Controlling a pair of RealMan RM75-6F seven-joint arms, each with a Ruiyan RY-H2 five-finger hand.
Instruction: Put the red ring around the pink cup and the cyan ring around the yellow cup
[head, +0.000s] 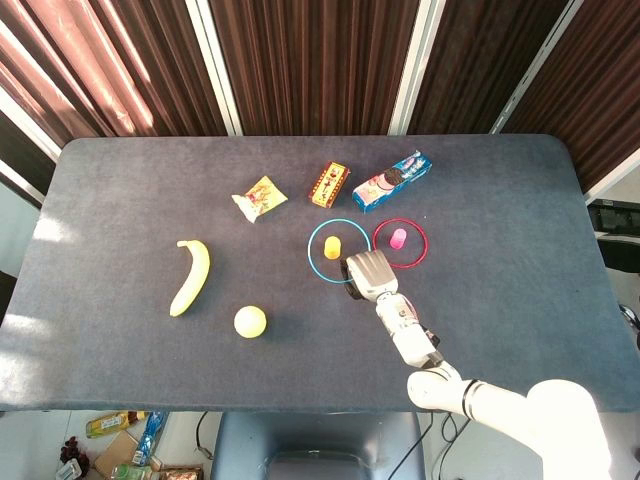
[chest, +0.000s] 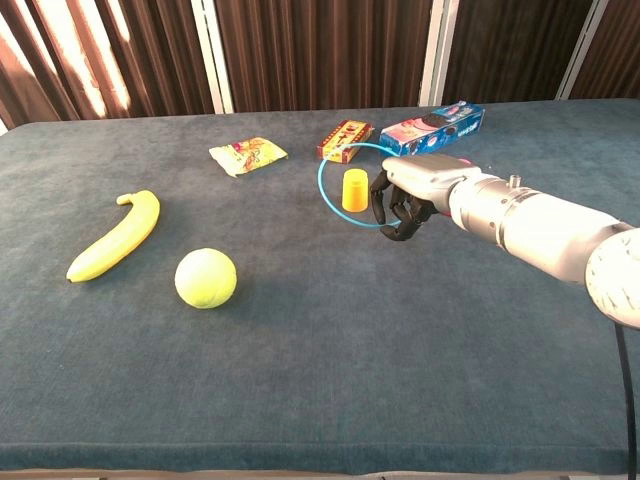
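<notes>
My right hand (head: 364, 273) (chest: 412, 190) grips the near right edge of the cyan ring (head: 312, 246) (chest: 322, 182) and holds it in the air. In both views the ring frames the yellow cup (head: 333, 248) (chest: 354, 190), which stands upright on the table. To the right, the pink cup (head: 399, 237) stands inside the red ring (head: 415, 256), which lies flat on the table. In the chest view my hand and forearm hide the pink cup and most of the red ring. My left hand is out of sight in both views.
A banana (head: 191, 276) and a yellow ball (head: 250, 321) lie on the left half of the dark table (head: 100, 200). A yellow snack packet (head: 260, 198), a small red box (head: 330, 185) and a blue biscuit box (head: 391, 181) lie behind the cups.
</notes>
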